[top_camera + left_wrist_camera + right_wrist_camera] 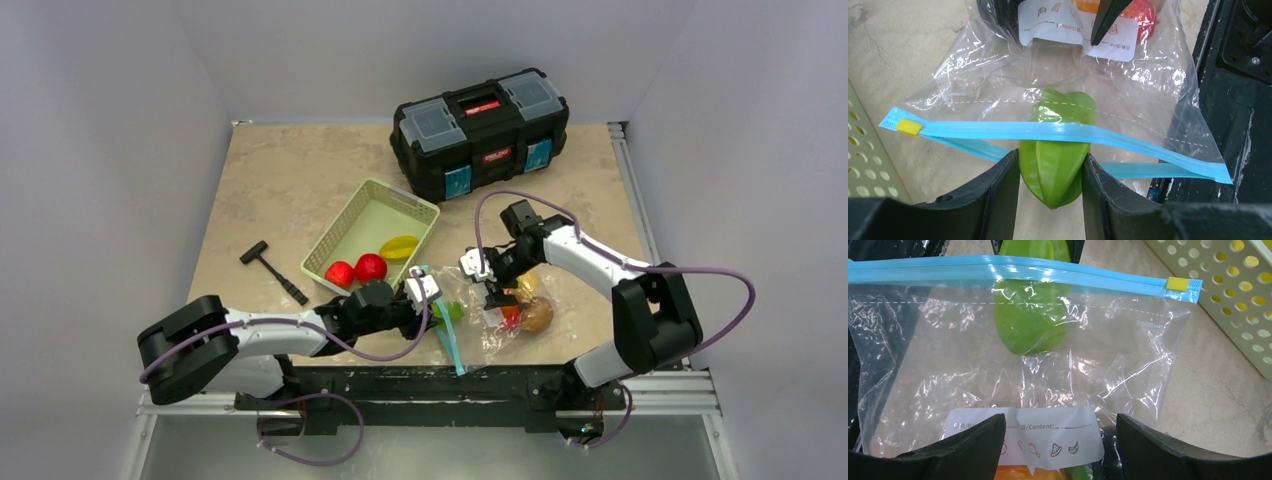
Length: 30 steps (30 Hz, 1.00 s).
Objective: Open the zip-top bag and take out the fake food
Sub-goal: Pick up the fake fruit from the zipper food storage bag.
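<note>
The zip-top bag [480, 325] lies at the table's near edge, its teal zip strip [1013, 131] parted and the yellow slider [909, 127] at one end. My left gripper [1050, 159] is shut on a green star fruit [1055, 175] that sits halfway through the bag's mouth; the gripper also shows in the top view [432, 298]. My right gripper [1055, 445] is open, its fingers spread over the bag's white label [1048, 432], and it shows in the top view [495, 293] too. Orange, red and brown pieces [525, 313] stay inside the bag under it.
A pale green lattice basket [345, 225] at centre left holds two red pieces [355, 270] and a yellow star fruit [399, 246]. A black toolbox [480, 130] stands at the back. A small black hammer [272, 270] lies left of the basket.
</note>
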Tool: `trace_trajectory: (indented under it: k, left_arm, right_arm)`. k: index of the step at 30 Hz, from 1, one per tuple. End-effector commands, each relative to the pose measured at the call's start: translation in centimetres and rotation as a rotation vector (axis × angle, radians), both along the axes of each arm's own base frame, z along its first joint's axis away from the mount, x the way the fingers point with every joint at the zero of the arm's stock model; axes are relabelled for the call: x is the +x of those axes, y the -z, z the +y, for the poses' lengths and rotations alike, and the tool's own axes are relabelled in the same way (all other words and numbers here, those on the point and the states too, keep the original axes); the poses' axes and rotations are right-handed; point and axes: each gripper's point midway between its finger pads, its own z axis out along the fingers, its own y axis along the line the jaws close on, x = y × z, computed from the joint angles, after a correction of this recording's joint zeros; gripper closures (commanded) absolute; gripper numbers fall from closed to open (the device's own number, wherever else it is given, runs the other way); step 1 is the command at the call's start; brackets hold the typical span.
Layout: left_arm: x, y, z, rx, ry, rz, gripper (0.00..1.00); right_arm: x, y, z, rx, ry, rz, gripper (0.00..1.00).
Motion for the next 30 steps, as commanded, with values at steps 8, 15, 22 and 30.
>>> trace_trajectory:
  k: [8, 15, 22, 30]
  left_arm:
    - [-1.4, -2.6, 0.3, -0.033, 0.024, 0.057, 1.0]
    - [-1.8, -2.9, 1.2, -0.017, 0.011, 0.075, 1.0]
    - [-2.4, -3.3, 2.4, -0.004, -0.003, 0.088, 1.0]
    - [-3.0, -4.3, 4.0, -0.014, -0.026, 0.089, 1.0]
  right_arm:
    - [0.0, -0.6, -0.1, 0.016, -0.014, -0.05, 0.18]
    - [0.0, -0.6, -0.1, 0.016, -0.02, -0.05, 0.18]
    - [-0.1, -0.6, -0.1, 0.016, -0.022, -0.048, 0.18]
    - [-0.1, -0.5, -0.1, 0.016, -0.023, -0.044, 0.18]
